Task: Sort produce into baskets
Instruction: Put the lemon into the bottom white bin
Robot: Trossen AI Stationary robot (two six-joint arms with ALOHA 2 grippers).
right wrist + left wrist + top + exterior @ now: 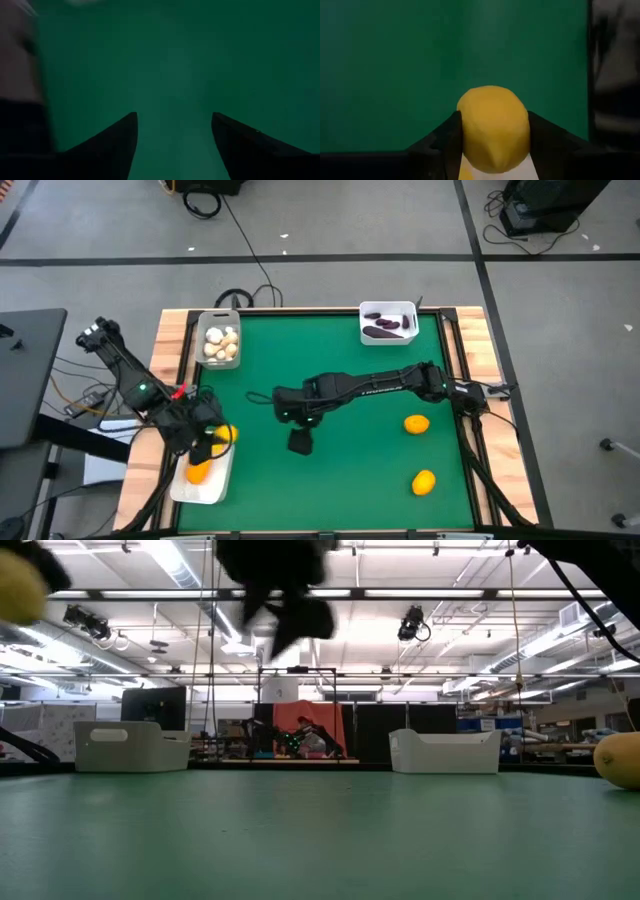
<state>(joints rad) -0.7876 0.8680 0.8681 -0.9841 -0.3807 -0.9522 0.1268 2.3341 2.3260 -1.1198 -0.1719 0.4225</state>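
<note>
The left claw (216,436) hangs over the near-left corner of the green surface (350,470), right above the white basket (203,485) that sits at that edge. It is pinching a yellow citrus fruit (493,127); in the left wrist view the fruit fills the gap between the two dark fingers (445,145), with the green mat behind it. An orange fruit (198,471) already lies inside that same basket, just below the held one.

The right arm reaches from the right side across to the middle of the surface, and the right claw (300,442) is poised above bare green mat, well apart from any produce. Its fingers (112,142) are spread wide with nothing between them.

Two more orange fruits rest loose on the right half of the surface: one (417,424) near the right arm's base, the other (424,482) nearer the front edge. In the low view one of them (620,760) shows at the right border.

At the far edge stand the other two baskets. The greyish one (219,320) at the far left holds several off-white garlic bulbs (220,342). The white one (388,308) at the far right holds dark purple eggplant pieces (388,328).
</note>
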